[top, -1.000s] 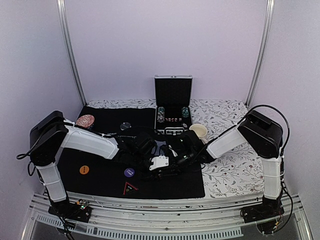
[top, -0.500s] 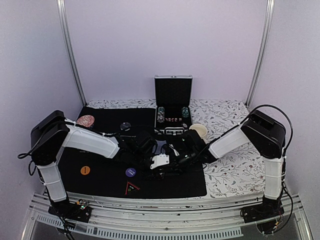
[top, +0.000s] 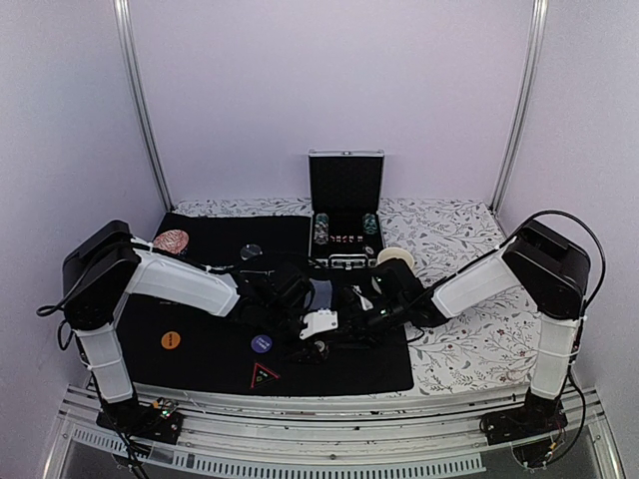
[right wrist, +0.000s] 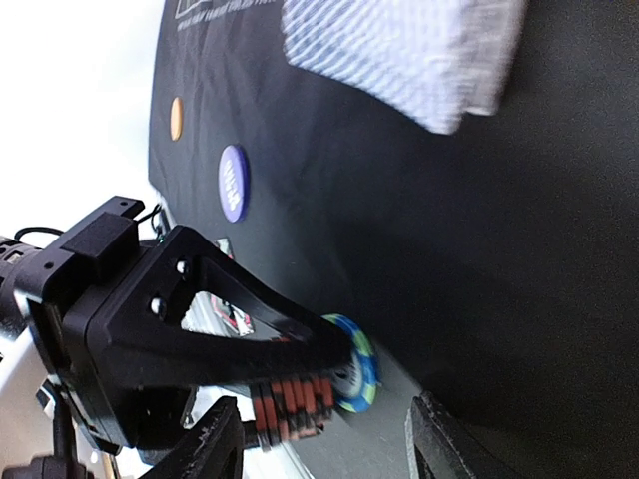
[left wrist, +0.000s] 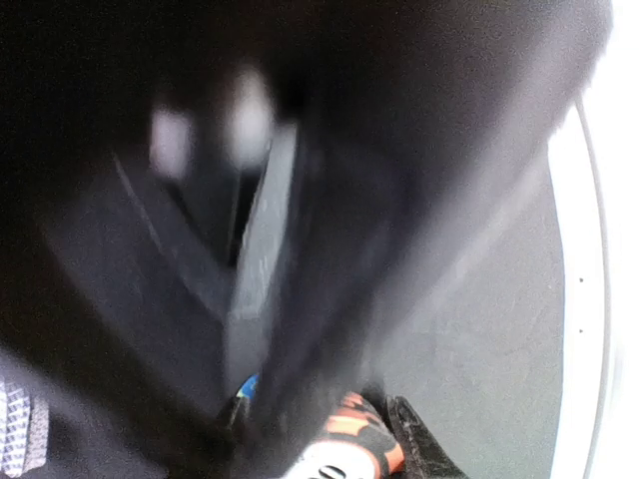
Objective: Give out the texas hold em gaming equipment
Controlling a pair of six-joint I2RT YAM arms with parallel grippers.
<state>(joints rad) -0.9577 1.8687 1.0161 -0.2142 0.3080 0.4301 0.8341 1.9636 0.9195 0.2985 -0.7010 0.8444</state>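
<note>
In the right wrist view, my left gripper (right wrist: 300,374) is shut on a short stack of orange-and-black poker chips (right wrist: 292,404), with a blue-and-green chip (right wrist: 357,365) at its end, just above the black mat (right wrist: 479,249). My right gripper (right wrist: 324,444) stands open close in front of that stack, nothing between its fingers. The left wrist view is blurred; an orange-and-white chip (left wrist: 351,451) shows by one finger. From above, both grippers meet mid-mat, the left (top: 318,334) and the right (top: 356,321). The blue-grey cards (right wrist: 399,50) lie behind them. A purple button (top: 260,343) and an orange button (top: 170,339) lie on the mat.
An open metal case (top: 345,215) holding chips stands at the mat's far edge, with a cream mug (top: 396,258) to its right. A pink patterned disc (top: 171,240) and a dark button (top: 251,251) lie at the back left. A triangle sticker (top: 262,376) sits near the front edge.
My right gripper has opened and drawn back to the right, away from the chip stack. The left gripper has stayed shut on the chips and barely moved.
</note>
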